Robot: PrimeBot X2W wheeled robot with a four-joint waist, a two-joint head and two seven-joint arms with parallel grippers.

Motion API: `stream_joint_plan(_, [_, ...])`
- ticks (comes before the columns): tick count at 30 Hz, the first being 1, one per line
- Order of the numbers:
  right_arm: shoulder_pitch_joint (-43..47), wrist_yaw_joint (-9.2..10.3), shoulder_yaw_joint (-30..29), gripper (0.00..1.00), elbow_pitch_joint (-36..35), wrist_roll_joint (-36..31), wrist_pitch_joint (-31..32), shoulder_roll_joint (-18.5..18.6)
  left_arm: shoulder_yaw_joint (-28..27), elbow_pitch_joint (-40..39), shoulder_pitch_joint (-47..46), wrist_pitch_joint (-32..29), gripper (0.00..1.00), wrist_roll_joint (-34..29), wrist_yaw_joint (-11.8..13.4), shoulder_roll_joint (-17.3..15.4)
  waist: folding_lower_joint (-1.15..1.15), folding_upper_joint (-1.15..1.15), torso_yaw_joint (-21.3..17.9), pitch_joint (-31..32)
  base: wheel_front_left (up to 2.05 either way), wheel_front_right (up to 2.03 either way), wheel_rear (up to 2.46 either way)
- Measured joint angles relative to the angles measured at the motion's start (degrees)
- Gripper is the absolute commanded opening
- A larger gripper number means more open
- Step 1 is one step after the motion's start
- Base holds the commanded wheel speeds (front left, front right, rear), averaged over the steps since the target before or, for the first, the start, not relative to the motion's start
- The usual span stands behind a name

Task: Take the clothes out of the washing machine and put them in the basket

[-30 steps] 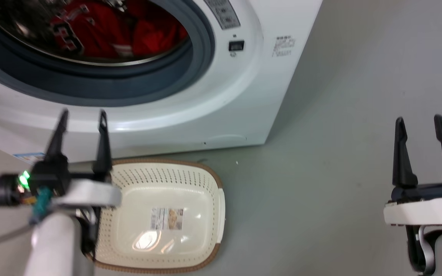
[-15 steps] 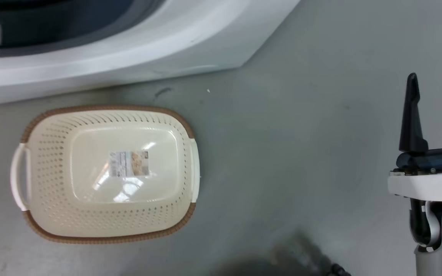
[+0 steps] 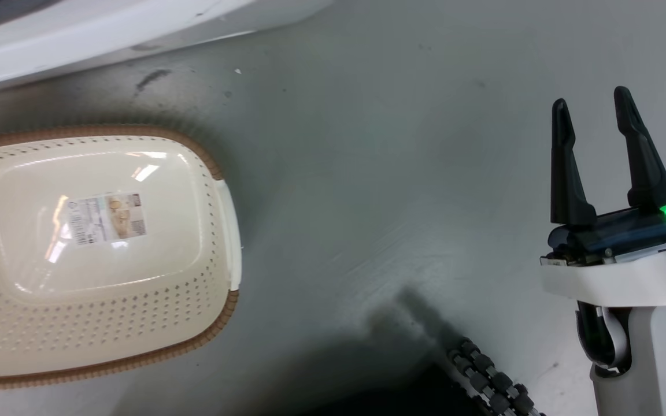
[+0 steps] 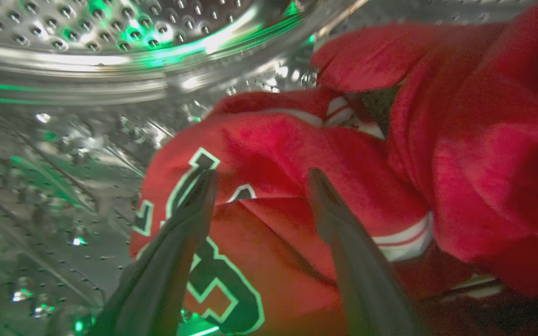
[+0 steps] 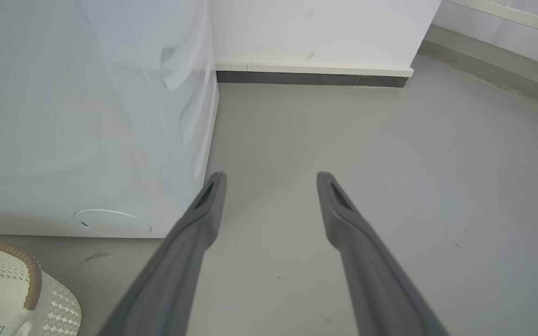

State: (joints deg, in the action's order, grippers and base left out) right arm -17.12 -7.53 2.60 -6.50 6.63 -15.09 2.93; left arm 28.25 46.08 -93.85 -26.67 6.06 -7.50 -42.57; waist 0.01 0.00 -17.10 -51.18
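Inside the steel perforated drum (image 4: 87, 28) of the washing machine (image 3: 78, 34), the clothes (image 4: 484, 163) lie in a crumpled bright red heap with white stripe trim. The jersey (image 4: 297, 154) lies nearest the camera, its black, white-edged number (image 4: 217, 284) partly folded. The left tool (image 4: 262, 175) reaches into the drum with its two dark fingers spread apart, tips over the jersey beside the number. Whether they touch the fabric cannot be told. Green light glints on the drum wall.

Outside, the basket (image 3: 107, 323) stands on the grey floor (image 3: 367, 173) near the machine's white base. It is cream with a brown rim and has a paper label (image 3: 107, 218) on its bottom. The right tool (image 3: 592, 99) hovers well to the right of the basket, its fingers spread, with bare floor showing between them.
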Motion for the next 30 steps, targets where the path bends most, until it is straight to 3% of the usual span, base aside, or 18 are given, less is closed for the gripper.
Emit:
stream_joint_plan(5, [1.0,0.0,1.4,1.0,-1.5,1.2,0.0,0.1,7.3,0.2,-6.8,-9.8,1.0,6.7,0.0,-2.7,0.0,0.0,-2.0,-3.1,0.0,0.0,0.0])
stream_joint_plan(9, [1.1,0.0,2.9,1.0,-2.5,1.9,0.0,0.0,11.4,-0.4,-9.8,-14.8,1.0,10.2,0.0,-7.3,0.0,0.0,-3.9,-4.7,0.0,0.0,0.0])
stream_joint_plan(13, [1.9,0.0,2.7,1.0,-3.1,2.6,0.0,0.0,13.4,-0.9,-11.8,-17.3,1.0,12.5,0.0,-9.8,0.0,0.0,-5.2,-5.7,0.0,0.0,0.0])
stream_joint_plan(18, [2.0,0.0,2.1,1.0,-3.1,2.9,0.0,0.0,14.5,-0.9,-11.9,-18.6,1.0,14.9,0.0,-10.2,-0.03,0.0,-5.4,-6.6,0.0,0.0,0.0])
stream_joint_plan(19, [2.0,0.0,2.2,1.0,-3.1,2.9,0.0,0.0,15.0,-1.2,-12.1,-18.2,0.0,14.7,0.0,-10.4,-0.03,0.0,-5.3,-6.6,0.0,0.0,0.0])
stream_joint_plan(30, [1.8,0.0,4.1,1.0,-3.8,0.7,0.0,0.0,16.8,0.2,-13.6,-12.8,0.0,14.2,0.3,-11.2,-0.01,0.0,-5.6,-6.4,0.0,0.0,0.0])
